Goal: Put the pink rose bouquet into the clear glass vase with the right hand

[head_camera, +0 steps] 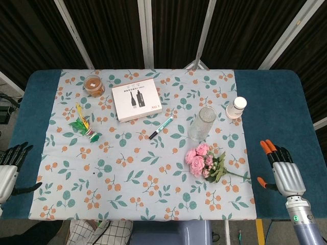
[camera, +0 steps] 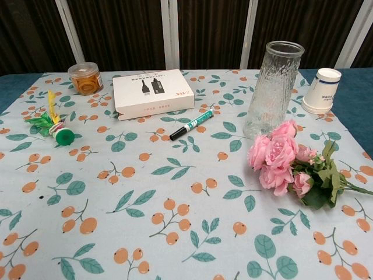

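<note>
Floral cloth covers the table (head_camera: pixel 46 97). Head view: the pink rose bouquet (head_camera: pixel 204 161) lies at five o'clock, just below the upright clear glass vase (head_camera: pixel 201 123). Right hand (head_camera: pixel 282 171) rests at four o'clock, fingers released; left hand (head_camera: pixel 9 166) likewise at eight o'clock. Chest view: blooms (camera: pixel 274 157) nearly touch the vase (camera: pixel 271 87); neither hand shows.

The right robot hand (head_camera: pixel 282 171) is silver with orange fingertips; the left robot hand (head_camera: pixel 10 166) seems black-fingered.
</note>
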Robot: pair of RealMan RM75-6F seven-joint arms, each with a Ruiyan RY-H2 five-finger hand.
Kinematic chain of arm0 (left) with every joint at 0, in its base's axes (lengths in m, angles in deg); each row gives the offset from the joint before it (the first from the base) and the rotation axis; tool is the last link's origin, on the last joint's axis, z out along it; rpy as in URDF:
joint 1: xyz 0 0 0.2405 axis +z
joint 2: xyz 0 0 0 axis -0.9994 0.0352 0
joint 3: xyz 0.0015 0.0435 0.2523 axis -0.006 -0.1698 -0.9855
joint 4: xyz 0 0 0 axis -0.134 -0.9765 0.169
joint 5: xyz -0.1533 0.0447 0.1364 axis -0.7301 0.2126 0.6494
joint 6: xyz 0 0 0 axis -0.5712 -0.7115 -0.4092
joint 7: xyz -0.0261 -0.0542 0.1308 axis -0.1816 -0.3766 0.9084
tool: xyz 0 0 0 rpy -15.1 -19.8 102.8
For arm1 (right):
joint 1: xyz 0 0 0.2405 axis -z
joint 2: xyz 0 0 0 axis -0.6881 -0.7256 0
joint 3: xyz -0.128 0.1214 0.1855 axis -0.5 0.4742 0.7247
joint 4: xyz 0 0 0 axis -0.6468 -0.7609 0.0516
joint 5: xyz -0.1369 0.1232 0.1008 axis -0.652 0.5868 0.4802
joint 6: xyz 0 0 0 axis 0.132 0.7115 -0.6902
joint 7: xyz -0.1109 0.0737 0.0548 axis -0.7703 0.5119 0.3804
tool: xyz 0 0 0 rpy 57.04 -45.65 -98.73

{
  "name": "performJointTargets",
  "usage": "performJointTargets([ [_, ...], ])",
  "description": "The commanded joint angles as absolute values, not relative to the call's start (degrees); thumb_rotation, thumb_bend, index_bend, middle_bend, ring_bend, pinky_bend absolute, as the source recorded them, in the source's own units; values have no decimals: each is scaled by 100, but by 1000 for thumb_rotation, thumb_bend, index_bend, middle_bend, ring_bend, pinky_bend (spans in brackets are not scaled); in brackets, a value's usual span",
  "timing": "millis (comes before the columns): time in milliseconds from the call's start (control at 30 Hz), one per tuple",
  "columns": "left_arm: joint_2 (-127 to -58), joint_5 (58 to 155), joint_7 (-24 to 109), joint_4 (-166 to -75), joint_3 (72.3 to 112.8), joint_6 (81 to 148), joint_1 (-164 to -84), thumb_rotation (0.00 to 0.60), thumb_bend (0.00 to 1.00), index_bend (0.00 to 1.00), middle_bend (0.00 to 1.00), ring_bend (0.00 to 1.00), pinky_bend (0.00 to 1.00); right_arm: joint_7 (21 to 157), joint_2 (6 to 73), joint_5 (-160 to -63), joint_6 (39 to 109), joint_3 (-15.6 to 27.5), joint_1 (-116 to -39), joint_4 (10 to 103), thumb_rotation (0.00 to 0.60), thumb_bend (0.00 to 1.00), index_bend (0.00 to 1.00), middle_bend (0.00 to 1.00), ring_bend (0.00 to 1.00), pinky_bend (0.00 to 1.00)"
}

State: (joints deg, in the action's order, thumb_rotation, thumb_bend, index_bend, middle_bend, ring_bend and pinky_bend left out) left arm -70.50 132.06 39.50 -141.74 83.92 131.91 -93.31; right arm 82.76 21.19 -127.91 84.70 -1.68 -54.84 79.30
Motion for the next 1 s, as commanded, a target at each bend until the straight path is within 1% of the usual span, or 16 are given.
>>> performJointTargets([
  [33,-7054,13217,3943,-14142,8395,13229,-9315,600,0,0,0,0,0,8262,2161,-12837,8561,-131,-5472,7959,600,266,0,0,0,0],
  [267,-7105,13275,4054,-14076,8402,13366,-9268,600,0,0,0,0,0,7835,2437,-12962,9194,23,-5316,7916,600,266,0,0,0,0],
  [400,-7133,13290,4056,-14064,8409,13388,-9265,600,0,0,0,0,0,7775,2423,-12878,9186,0,-5263,8078,600,265,0,0,0,0],
  [600,-7131,13321,4024,-14051,8395,13391,-9262,600,0,0,0,0,0,7669,2424,-13011,9296,-15,-5229,8207,600,265,0,0,0,0],
  [833,-7103,13355,3978,-14087,8375,13438,-9230,600,0,0,0,0,0,7540,2479,-13084,9218,-54,-5265,8384,600,265,0,0,0,0],
  [933,-7094,13363,3965,-14102,8372,13456,-9219,600,0,0,0,0,0,7648,2496,-13030,8989,-146,-5300,8623,600,266,0,0,0,0],
  [1000,-7090,13360,3974,-14111,8361,13448,-9213,600,0,0,0,0,0,7769,2474,-12906,8709,-214,-5357,8894,600,265,0,0,0,0],
])
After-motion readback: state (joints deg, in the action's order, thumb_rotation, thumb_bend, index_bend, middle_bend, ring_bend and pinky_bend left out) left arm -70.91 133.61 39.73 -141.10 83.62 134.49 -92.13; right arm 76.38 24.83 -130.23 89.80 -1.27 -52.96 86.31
